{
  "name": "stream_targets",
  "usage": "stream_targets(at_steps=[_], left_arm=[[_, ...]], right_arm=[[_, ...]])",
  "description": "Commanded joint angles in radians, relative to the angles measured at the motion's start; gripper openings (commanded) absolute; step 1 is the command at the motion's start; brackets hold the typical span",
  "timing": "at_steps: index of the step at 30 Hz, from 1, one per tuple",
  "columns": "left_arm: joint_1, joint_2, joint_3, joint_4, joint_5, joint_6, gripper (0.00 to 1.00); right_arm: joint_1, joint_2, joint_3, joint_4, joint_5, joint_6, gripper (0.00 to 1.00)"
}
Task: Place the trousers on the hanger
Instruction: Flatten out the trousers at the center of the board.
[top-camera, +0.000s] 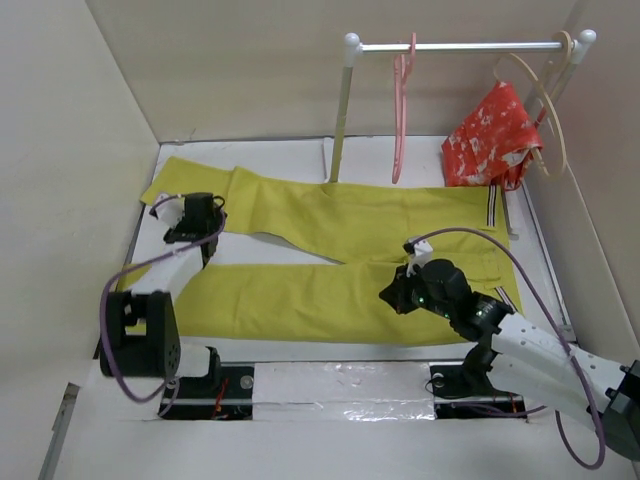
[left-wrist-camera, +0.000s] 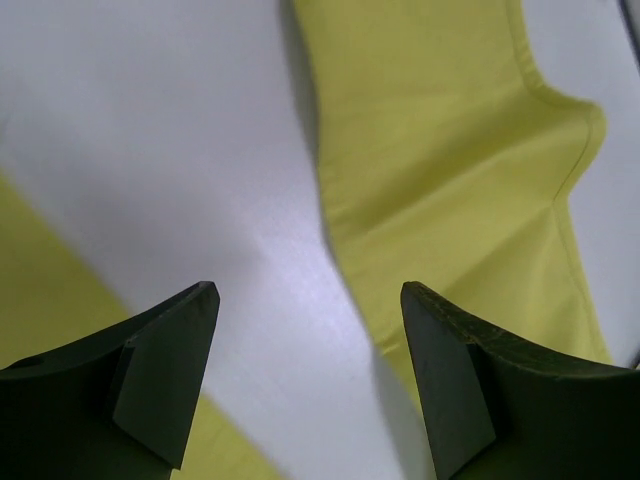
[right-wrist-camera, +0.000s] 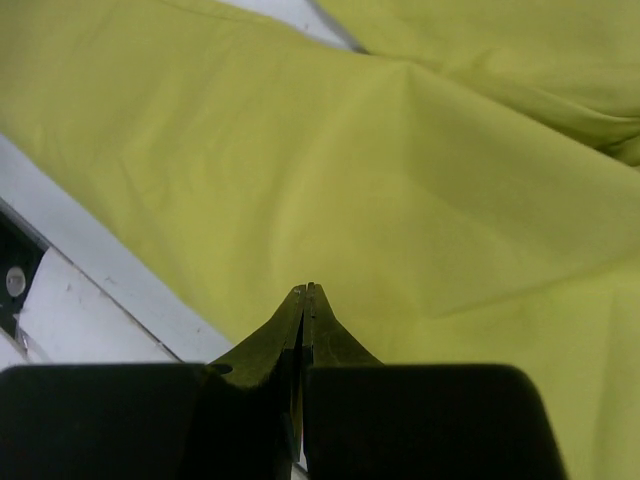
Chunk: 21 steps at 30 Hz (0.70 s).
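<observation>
Two tools, both low over the trousers (top-camera: 400, 215).

Left tool (left-wrist-camera: 308, 296): wide open, gripping nothing. Bare white counter (left-wrist-camera: 180, 150) between its fingers (left-wrist-camera: 165, 370), yellow cloth under the right-hand finger and again at the lower left corner of the wrist view. Sits over the gap between the two legs, toward their cuff ends, at the left of the counter.

Right tool (right-wrist-camera: 305, 292): fully closed, fingertips pressed together into one point above the cloth of the near leg. No fabric is nipped between them. Just beyond the tips, a soft crease running off to the right; at the lower left of that wrist view, the white edge of the counter.

Outward from there: trousers spread flat on the counter, legs out to the left and splayed apart, waist to the right with its striped band (top-camera: 492, 205) close to the right wall.

Behind the trousers, a white rail (top-camera: 460, 46) on posts, rising from the back of the counter. On the rail, the hanger (top-camera: 403, 100), pink, dangling above the far leg and well apart from both tools.

Farther right on the same rail, a beige hanger (top-camera: 548, 108) carrying a red white-patterned garment (top-camera: 490, 135), hanging just above the waistband end.
</observation>
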<state>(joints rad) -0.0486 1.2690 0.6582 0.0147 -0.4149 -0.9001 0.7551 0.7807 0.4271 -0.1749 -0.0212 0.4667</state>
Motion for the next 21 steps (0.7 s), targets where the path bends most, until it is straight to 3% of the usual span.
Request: stream_targets(at_steps=[1,9,14,17,18,19,21], left_arm=[[0.009,0.151,0.211,-0.014,-0.041,-0.023,0.72],[0.113,0.590,0.595,-0.243,0.016,0.079,0.70],[0.142,0.642,0.597,-0.233,0.037,0.075,0.67],[0.151,0.670,0.604,-0.206,0.071,0.082,0.62],[0.151,0.681,0.632,-0.208,0.082,0.086,0.57],[0.162,0.694,0.647,-0.222,0.091,0.087,0.34],[0.162,0.714,0.667,-0.236,0.088,0.092,0.11]], right_arm=[[0.065,-0.009,0.012,0.031,0.070,-0.017,0.01],[0.095,-0.181,0.053,-0.112,0.142,-0.049,0.16],[0.095,-0.201,0.070,-0.112,0.130,-0.065,0.28],[0.085,-0.158,0.067,-0.087,0.125,-0.079,0.30],[0.085,-0.123,0.068,-0.080,0.125,-0.079,0.30],[0.085,-0.107,0.071,-0.077,0.122,-0.079,0.30],[0.085,-0.068,0.084,-0.081,0.113,-0.083,0.30]])
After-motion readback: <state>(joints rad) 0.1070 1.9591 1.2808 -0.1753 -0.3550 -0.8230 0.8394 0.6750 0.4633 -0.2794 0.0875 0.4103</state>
